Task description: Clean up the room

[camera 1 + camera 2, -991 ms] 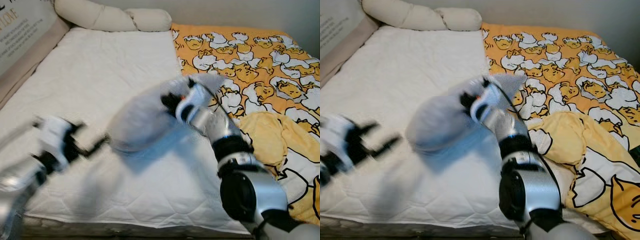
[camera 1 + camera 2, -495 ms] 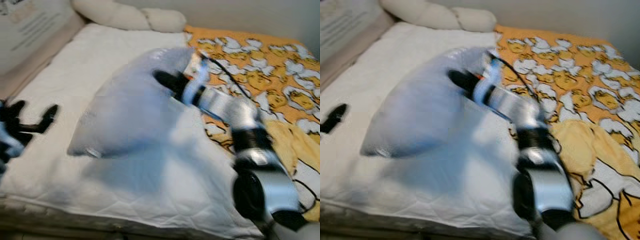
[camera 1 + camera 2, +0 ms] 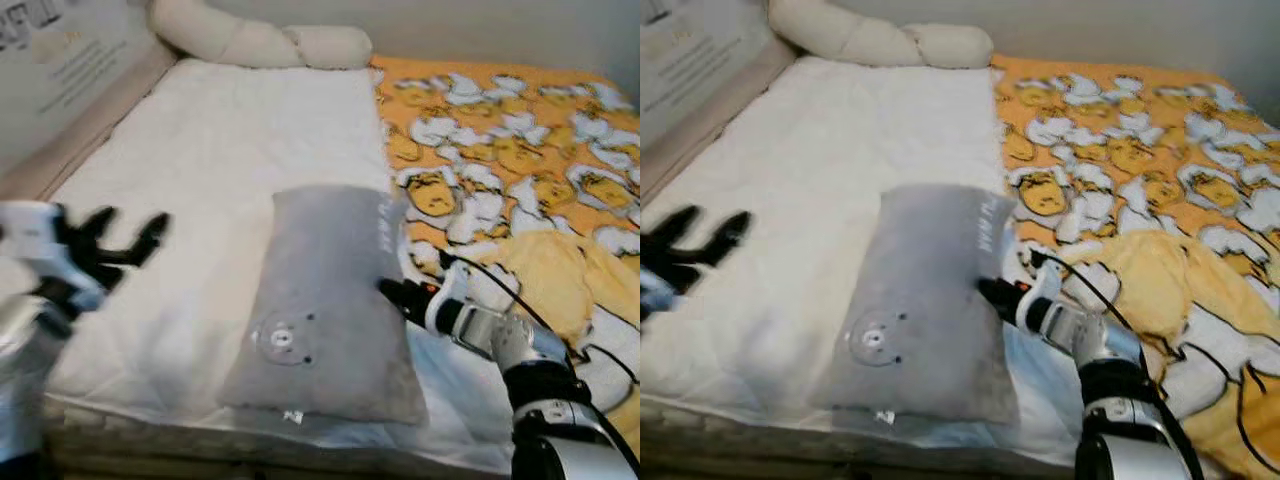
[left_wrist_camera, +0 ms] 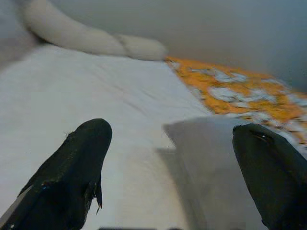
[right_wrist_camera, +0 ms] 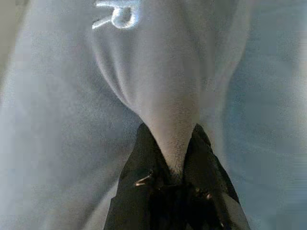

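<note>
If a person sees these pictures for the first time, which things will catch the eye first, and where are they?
The grey pillow with a small bear face lies flat near the front edge of the white mattress, and the right gripper pinches a fold of its right edge. To the right, a bright orange blanket with cartoon figures covers the bed. The left gripper hovers open over the mattress's left side.

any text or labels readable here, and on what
Grey pillow, held at its edge by the right gripper: pale lettering near the top edge, only "R" legible.
Headboard panel: several lines of print, too blurred to read.
Small white tag at the pillow's near edge: too small to read.
</note>
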